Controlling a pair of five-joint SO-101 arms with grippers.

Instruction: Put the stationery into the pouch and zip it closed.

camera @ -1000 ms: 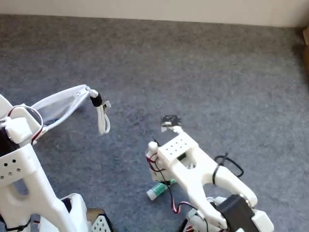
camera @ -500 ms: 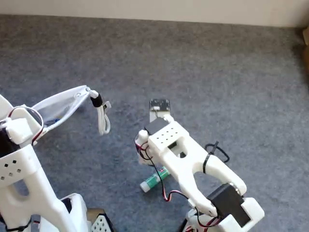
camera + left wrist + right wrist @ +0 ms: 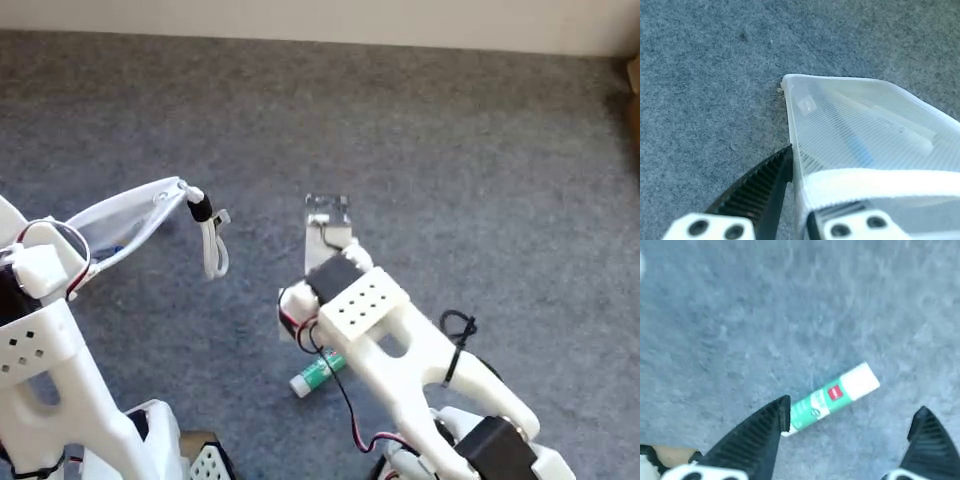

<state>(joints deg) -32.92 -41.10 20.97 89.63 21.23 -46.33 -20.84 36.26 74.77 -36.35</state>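
A white mesh pouch is held up off the grey carpet at the left, its mouth and zipper strap pointing toward the middle. My left gripper is shut on the pouch's edge; a blue item and a pale stick show through the mesh. A green and white glue stick lies on the carpet beside my right arm. In the right wrist view the glue stick lies below my right gripper, whose fingers are spread wide with nothing held.
Grey carpet covers the whole work area, with a pale wall strip along the far edge. The left arm's white body fills the near left corner.
My right arm has swung away from the front edge and leftward, now above the glue stick. The glue stick lies slightly farther left than a second ago. The left arm and pouch have not moved.
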